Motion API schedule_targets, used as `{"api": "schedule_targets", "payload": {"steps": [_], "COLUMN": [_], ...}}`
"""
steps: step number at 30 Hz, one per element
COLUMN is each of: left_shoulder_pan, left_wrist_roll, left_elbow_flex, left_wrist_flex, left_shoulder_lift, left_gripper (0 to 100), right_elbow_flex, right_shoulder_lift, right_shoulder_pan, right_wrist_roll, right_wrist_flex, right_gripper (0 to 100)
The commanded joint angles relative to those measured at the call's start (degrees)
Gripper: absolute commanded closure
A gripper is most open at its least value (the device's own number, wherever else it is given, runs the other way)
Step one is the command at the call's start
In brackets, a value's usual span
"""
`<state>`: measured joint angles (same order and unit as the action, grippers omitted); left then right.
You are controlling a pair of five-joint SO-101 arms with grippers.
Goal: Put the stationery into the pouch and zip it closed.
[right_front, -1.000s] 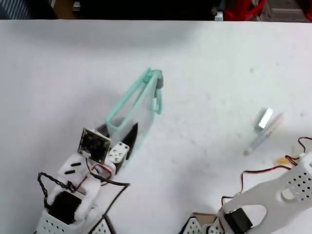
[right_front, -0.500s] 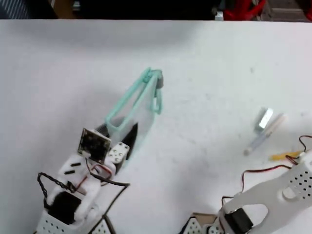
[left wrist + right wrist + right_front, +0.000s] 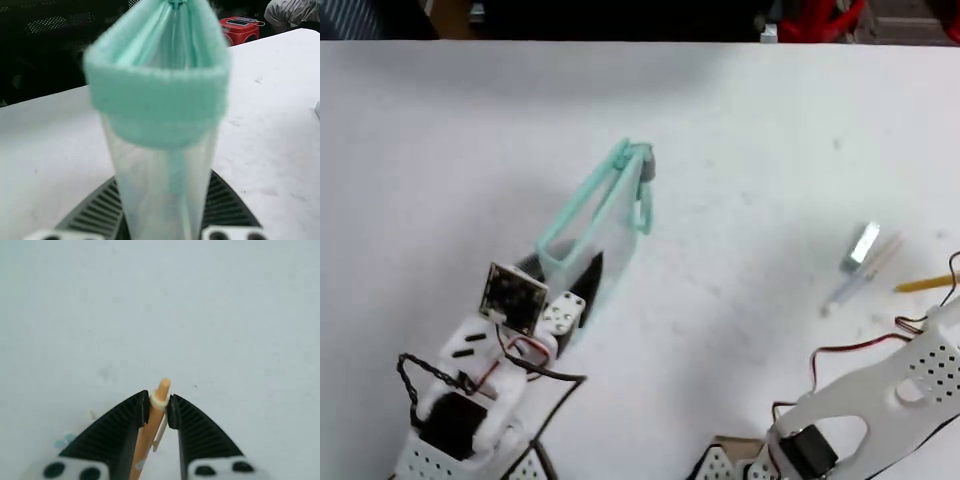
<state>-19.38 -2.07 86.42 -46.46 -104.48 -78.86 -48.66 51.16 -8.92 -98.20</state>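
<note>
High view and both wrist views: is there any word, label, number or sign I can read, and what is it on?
No text can be read in any view.
pouch: green rim and clear body, no print seen.
orange pen in the right gripper: no lettering can be made out on the barrel.
camera board beside the pouch: tiny marks, too small to read.
</note>
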Motion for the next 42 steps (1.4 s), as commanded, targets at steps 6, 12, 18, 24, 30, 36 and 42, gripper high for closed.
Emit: {"api": "schedule_targets", "payload": {"steps": [6, 12, 18, 24, 30, 36, 42], "left_shoulder_pan": [-0.8, -0.8, -0.7, -0.5, -0.5, -0.5, -0.5], "left_wrist_roll": [-0.6, -0.7, -0.7, -0.7, -0.8, -0.8, -0.8], "left_elbow_flex": [-0.1, -0.1, -0.1, -0.1, -0.2, -0.3, -0.3], "left_wrist_flex": [1.1, 1.1, 1.2, 1.1, 1.1, 1.1, 1.1], "left_shoulder_lift": [0.1, 0.1, 0.1, 0.1, 0.1, 0.1, 0.1], "left_gripper": [86, 86, 86, 86, 86, 86, 86], "right_elbow_flex": [-4.7, -2.3, 9.4, 21.3, 29.3, 34.6, 40.4], "right_shoulder_lift": [4.4, 10.5, 20.4, 32.0, 40.7, 47.0, 52.7], "right_shoulder_pan": [-1.9, -2.1, -4.4, -8.6, -11.4, -13.9, -15.5], "right_wrist_roll": [1.1, 1.1, 1.4, 1.5, 1.6, 5.0, 7.2], "right_wrist_flex": [-0.6, -0.6, -0.6, -0.4, -0.3, -0.3, -0.3], "right_gripper": [98.1, 98.1, 98.1, 98.1, 98.1, 98.1, 98.1]}}
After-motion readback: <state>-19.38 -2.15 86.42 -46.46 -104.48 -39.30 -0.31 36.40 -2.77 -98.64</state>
